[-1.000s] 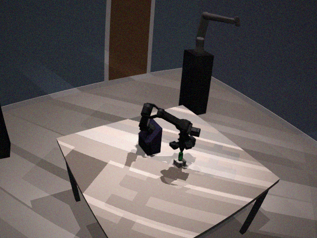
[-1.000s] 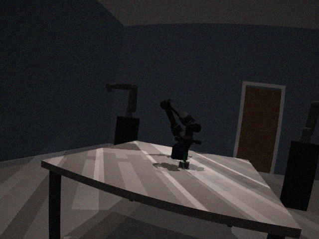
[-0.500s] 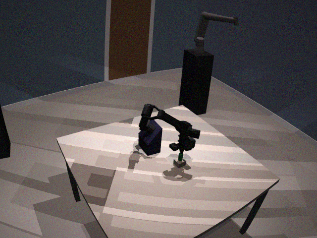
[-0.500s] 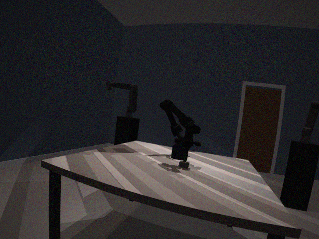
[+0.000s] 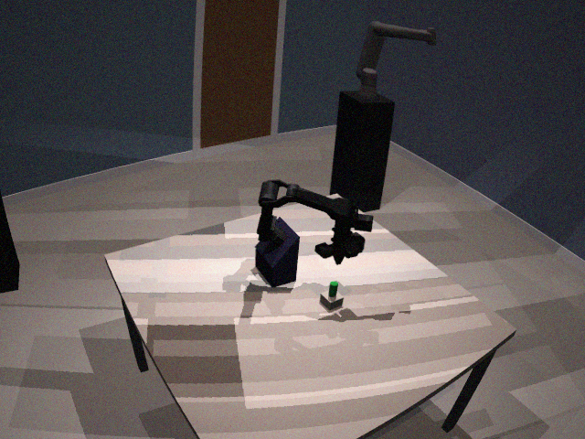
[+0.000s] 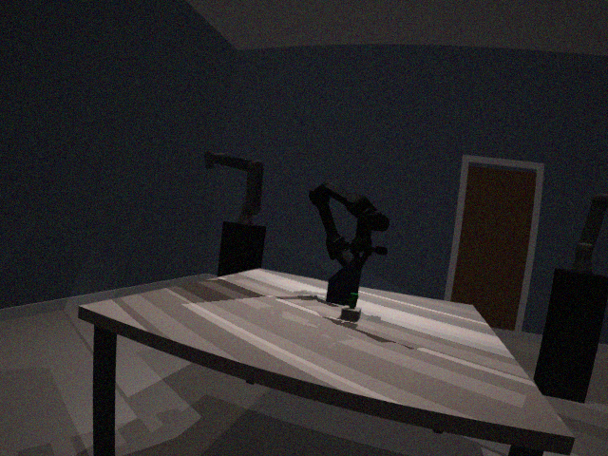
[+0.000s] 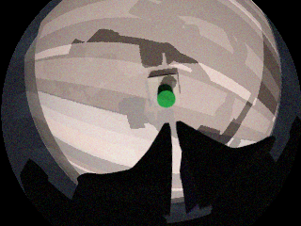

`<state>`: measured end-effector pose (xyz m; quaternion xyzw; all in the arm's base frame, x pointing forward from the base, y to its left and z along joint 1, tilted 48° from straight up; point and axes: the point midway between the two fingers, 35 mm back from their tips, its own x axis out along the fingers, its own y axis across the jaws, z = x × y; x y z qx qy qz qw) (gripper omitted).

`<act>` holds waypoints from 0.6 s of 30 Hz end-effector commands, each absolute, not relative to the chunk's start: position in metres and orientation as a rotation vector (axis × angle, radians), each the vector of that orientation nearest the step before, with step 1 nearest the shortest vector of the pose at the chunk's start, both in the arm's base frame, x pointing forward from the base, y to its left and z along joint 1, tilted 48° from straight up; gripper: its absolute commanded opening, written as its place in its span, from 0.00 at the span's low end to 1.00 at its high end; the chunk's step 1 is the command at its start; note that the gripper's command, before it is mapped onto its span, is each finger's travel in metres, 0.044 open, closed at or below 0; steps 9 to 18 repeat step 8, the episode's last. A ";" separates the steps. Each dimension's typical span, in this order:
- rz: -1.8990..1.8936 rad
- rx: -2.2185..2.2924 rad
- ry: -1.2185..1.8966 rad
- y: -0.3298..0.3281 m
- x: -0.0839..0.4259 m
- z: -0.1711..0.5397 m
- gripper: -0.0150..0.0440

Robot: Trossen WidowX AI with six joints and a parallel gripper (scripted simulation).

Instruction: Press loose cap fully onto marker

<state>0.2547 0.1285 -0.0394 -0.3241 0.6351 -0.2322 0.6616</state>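
The green cap (image 5: pixel 333 289) (image 6: pixel 353 299) (image 7: pixel 166 99) stands upright over the holder block (image 5: pixel 330 304) (image 6: pixel 350 314) (image 7: pixel 152 89), on the marker. The marker's own body is hidden, and how far down the cap sits cannot be told. My gripper (image 5: pixel 338 261) (image 7: pixel 172 126) points down above the cap, apart from it. Its fingertips are nearly together, with only a thin empty gap between them. In the wrist view the cap's round top lies just beyond the tips.
The arm's dark base block (image 5: pixel 277 264) (image 6: pixel 343 284) stands on the table (image 5: pixel 292 378) (image 6: pixel 294 353) behind the holder. Arms on dark pedestals (image 5: pixel 361 151) (image 6: pixel 572 333) stand beyond the table. Striped light and shadows cross the table top.
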 end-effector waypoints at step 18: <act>-0.534 -0.728 1.443 0.129 0.254 -0.037 0.74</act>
